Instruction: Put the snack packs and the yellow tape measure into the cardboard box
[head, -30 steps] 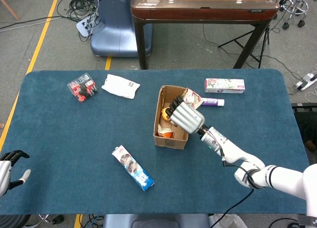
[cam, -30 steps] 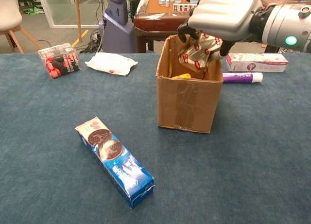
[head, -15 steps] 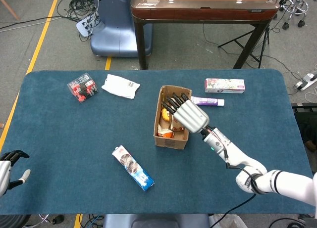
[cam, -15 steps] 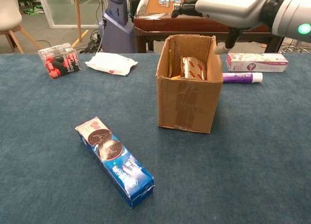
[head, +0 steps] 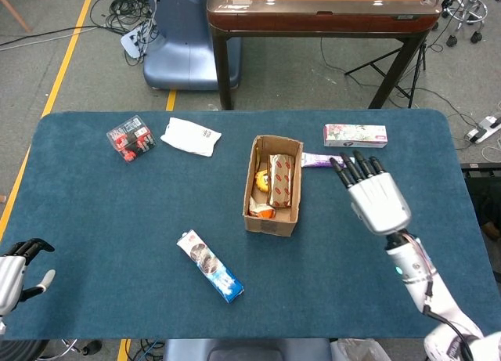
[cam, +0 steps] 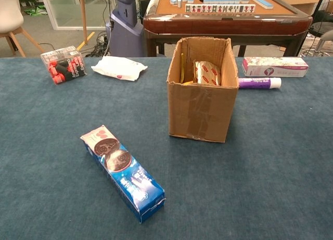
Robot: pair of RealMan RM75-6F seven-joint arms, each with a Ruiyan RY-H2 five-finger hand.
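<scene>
Since a second ago, the brown snack pack [head: 280, 181] has left my right robot hand [head: 374, 195] and now stands inside the cardboard box [head: 259, 219], beside a yellow item [head: 262, 180] I judge to be the tape measure. My right robot hand has withdrawn right of the box, fingers spread, holding nothing; it is outside the chest view. Remaining on the worktop [head: 94, 220]: the blue snack pack [head: 209, 265] lying near the front edge, well apart from the box, and the white pack [head: 189, 136] at the far left. My left robot hand [head: 17, 268] waits at the near left corner, fingers curled; whether it is closed I cannot tell.
</scene>
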